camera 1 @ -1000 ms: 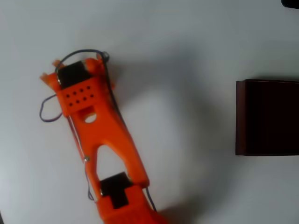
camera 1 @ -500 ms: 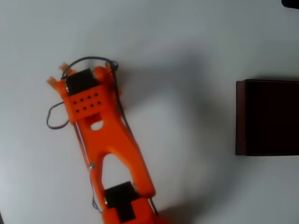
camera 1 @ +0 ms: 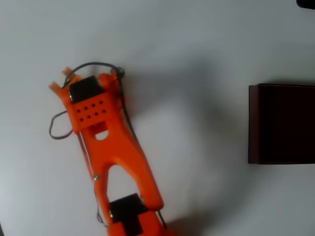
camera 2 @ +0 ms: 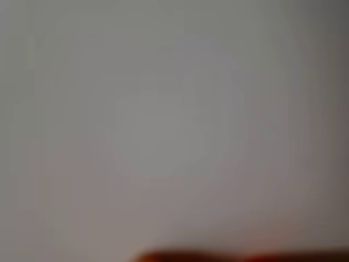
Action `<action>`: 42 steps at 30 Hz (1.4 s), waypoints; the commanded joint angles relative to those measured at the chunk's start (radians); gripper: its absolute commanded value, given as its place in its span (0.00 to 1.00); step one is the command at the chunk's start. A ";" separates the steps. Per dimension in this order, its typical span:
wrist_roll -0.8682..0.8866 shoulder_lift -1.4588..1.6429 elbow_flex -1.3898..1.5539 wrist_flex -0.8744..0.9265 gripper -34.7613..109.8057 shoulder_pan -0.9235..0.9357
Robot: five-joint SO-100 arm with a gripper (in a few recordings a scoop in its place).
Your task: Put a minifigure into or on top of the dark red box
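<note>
In the overhead view the orange arm reaches from the bottom edge up to the left, and its gripper (camera 1: 59,78) shows as two small orange tips past the wrist. The wrist covers the space between the tips, so their state is unclear. The minifigure is hidden from view. The dark red box (camera 1: 281,124) stands at the right edge, with maroon walls and a near-black inside, far to the right of the gripper. The wrist view is a blurred grey surface with a dark reddish strip (camera 2: 229,256) along its bottom edge.
The pale grey table (camera 1: 197,59) stretches bare between the arm and the box. Thin dark cables (camera 1: 56,130) loop out beside the wrist. A dark object (camera 1: 306,3) sits at the top right corner.
Over the last second the arm's wrist shifted a little right and down. Since half a second ago it has hardly moved. The box has stayed put.
</note>
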 commanded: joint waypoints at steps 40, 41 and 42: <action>-0.232 0.830 0.781 -0.129 0.36 0.087; -0.232 0.841 0.798 -0.144 0.36 0.087; -0.232 0.851 0.815 -0.161 0.36 0.084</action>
